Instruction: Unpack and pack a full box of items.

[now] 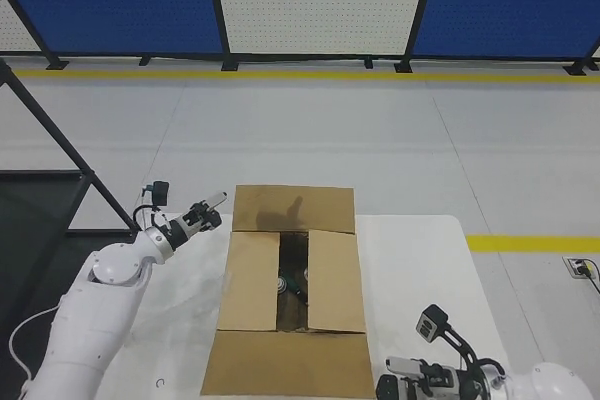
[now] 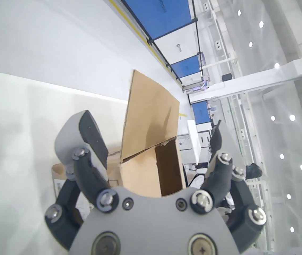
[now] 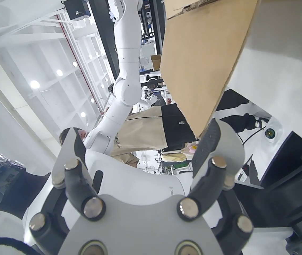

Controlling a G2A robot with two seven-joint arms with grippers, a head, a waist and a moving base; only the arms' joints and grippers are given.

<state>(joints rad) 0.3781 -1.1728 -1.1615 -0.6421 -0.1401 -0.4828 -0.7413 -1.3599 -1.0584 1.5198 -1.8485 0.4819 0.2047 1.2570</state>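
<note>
While left pincer (image 2: 153, 123) and right pincer (image 3: 143, 131) gape released, box (image 1: 250, 285) sits on white table (image 1: 420, 280); blue panels (image 1: 120, 25) beyond.

Bright, even overhead light falls on the white tabletop (image 1: 420, 260) and the pale floor (image 1: 380, 130) — shadows are soft and faint. The slot between the flaps of the brown cardboard box (image 1: 250, 280) is dark. In the wrist views, round ceiling lamps (image 2: 292, 118) flare white, and straight lines bow toward the edges.
</note>
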